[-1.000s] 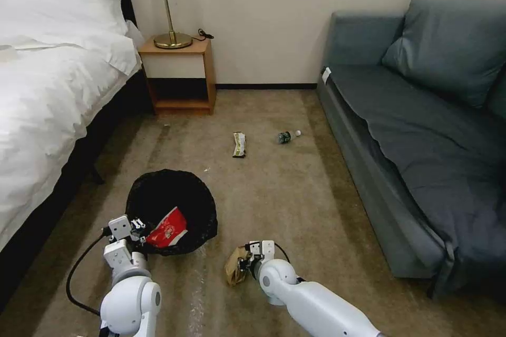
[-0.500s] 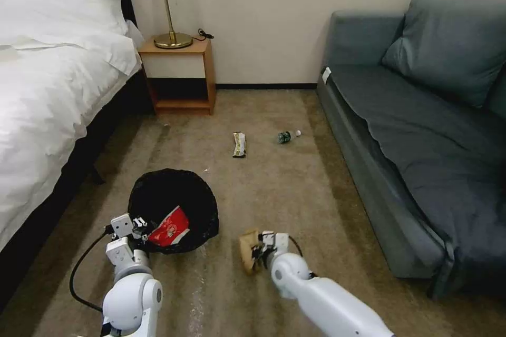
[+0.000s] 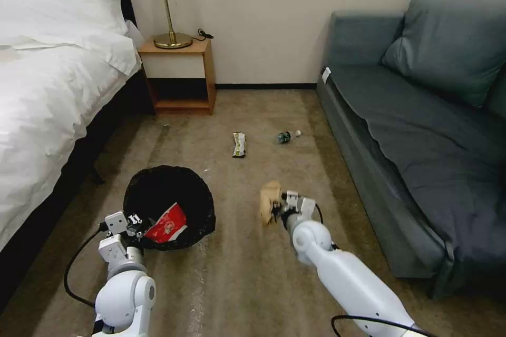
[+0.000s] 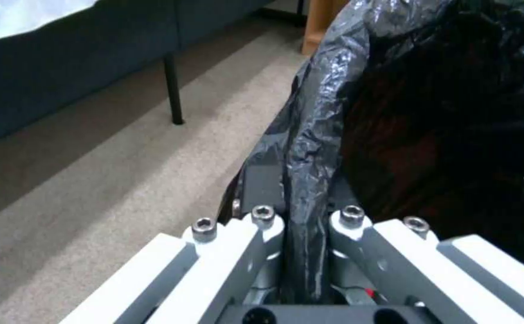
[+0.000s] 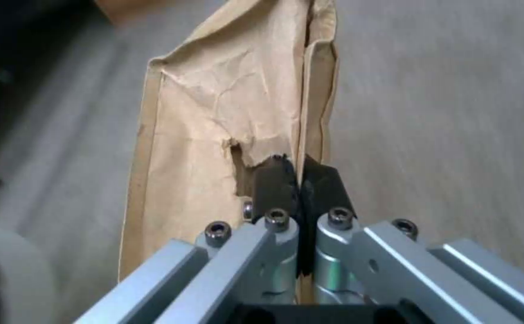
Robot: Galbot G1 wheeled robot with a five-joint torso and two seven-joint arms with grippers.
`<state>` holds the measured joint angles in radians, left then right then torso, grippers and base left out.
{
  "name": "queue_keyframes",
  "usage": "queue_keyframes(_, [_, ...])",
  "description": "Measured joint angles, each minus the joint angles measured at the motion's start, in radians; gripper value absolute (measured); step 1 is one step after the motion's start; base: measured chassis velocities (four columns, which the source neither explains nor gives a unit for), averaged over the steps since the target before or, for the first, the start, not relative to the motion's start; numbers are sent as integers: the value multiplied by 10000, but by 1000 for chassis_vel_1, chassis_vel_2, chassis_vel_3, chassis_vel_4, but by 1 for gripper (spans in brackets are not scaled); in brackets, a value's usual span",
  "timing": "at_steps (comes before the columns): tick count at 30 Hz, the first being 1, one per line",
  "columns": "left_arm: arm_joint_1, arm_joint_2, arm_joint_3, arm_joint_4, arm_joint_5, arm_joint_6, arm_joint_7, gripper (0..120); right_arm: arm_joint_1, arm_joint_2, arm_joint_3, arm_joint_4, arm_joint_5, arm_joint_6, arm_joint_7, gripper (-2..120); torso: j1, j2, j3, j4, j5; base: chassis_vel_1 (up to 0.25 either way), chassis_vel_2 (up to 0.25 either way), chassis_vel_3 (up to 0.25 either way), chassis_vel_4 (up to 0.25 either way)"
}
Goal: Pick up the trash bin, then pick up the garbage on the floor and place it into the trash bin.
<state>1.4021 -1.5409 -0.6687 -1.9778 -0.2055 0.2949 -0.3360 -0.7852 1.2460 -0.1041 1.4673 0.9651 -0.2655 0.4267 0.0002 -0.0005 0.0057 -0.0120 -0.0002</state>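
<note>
Carpet floor (image 3: pixel 247 284) runs as an open lane between the bed (image 3: pixel 47 95) on the left and the sofa (image 3: pixel 421 131) on the right. The far end is closed by the wall and a nightstand (image 3: pixel 182 71) carrying a brass lamp (image 3: pixel 169 10). The widest bare carpet is in the middle, ahead of both arms.

Left gripper (image 3: pixel 136 221): clenched on the near rim of the trash bin (image 3: pixel 168 189). The left wrist view shows the black bag (image 4: pixel 310 148) pinched tight between the two fingers (image 4: pixel 262 180), no gap. The bin sits low left of centre, close to the bed's dark base. A flat red-and-white packet (image 3: pixel 166 224) lies inside, against the near wall. The print on the packet is too small to read.

Right gripper (image 3: pixel 276 208): closed on a piece of brown paper (image 3: pixel 270 200), held right of the bin and apart from it. In the right wrist view the black finger pads (image 5: pixel 274 180) meet on a fold of the paper (image 5: pixel 214 135), which is torn beside the pads and stretches away from them.

On the carpet farther out lie a flat snack wrapper (image 3: pixel 239 144) and, just to its right, a small plastic bottle (image 3: pixel 287 136) with a green label and white cap, on its side nearer the sofa. Both are well apart from the bin and the grippers. Neither label is legible.
</note>
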Motion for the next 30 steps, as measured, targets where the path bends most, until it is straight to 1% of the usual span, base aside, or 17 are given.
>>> queue_keyframes(2, [41, -12, 126, -15, 27, 2, 4, 4, 175, 10, -90, 887, -442, 332, -77, 0, 0, 0, 0, -1, 0, 0, 0, 0, 0])
queue_keyframes(3, [41, -12, 126, -15, 27, 2, 4, 4, 175, 10, -90, 887, -442, 332, -77, 0, 0, 0, 0, -1, 0, 0, 0, 0, 0])
queue_keyframes(5, [53, 39, 192, -18, 64, 15, 9, 4, 356, 0, -441, 1737, -669, 625, -177, 0, 0, 1, -1, 0, -1, 0, 0, 0, 0])
queue_keyframes(6, [53, 39, 192, -18, 64, 15, 9, 4, 356, 0, -441, 1737, -669, 625, -177, 0, 0, 1, -1, 0, -1, 0, 0, 0, 0])
queue_keyframes(8, [42, 89, 204, 16, 83, 15, 5, 4, 633, 58, -926, 2208, -1028, 1069, -350, 0, 0, 1, -1, 0, 0, 0, 0, 0, 0])
queue_keyframes(9, [42, 89, 204, 16, 83, 15, 5, 4, 633, 58, -926, 2208, -1028, 1069, -350, 0, 0, 1, -1, 0, 0, 0, 0, 0, 0])
queue_keyframes(12, [42, 84, 208, 45, 98, 16, 7, 4, 1037, 284, -1687, 2674, -1297, 1410, -511, 0, 0, 0, -1, 0, -2, 0, 0, 0, 0])
queue_keyframes(16, [46, 68, 191, 64, 104, 16, 6, 4, 1215, 459, -2152, 2790, -1298, 1519, -512, 0, 0, 1, -1, 1, -2, 0, 0, 0, 0])
queue_keyframes(18, [52, 66, 188, 71, 121, 16, 7, 4, 1355, 643, -2731, 2734, -1421, 1626, -514, 0, -1, 1, -1, 1, -1, 0, 0, 0, 0])
queue_keyframes(22, [51, 62, 196, 78, 143, 16, 5, 4, 1407, 732, -3134, 2580, -1553, 1684, -519, 0, 0, 1, -1, 1, -1, 0, 0, 0, 0])
queue_keyframes(24, [41, 34, 238, 81, 197, 16, 4, 4, 1421, 794, -3535, 2424, -1713, 1721, -560, 0, 0, 0, -1, 1, -1, 0, 0, 0, 0])
queue_keyframes(30, [21, -86, 450, 17, 281, 18, -21, 4, 1421, 883, -3938, 2081, -1916, 1831, -610, 0, 0, 0, -1, 0, 0, 0, 0, 0, 0])
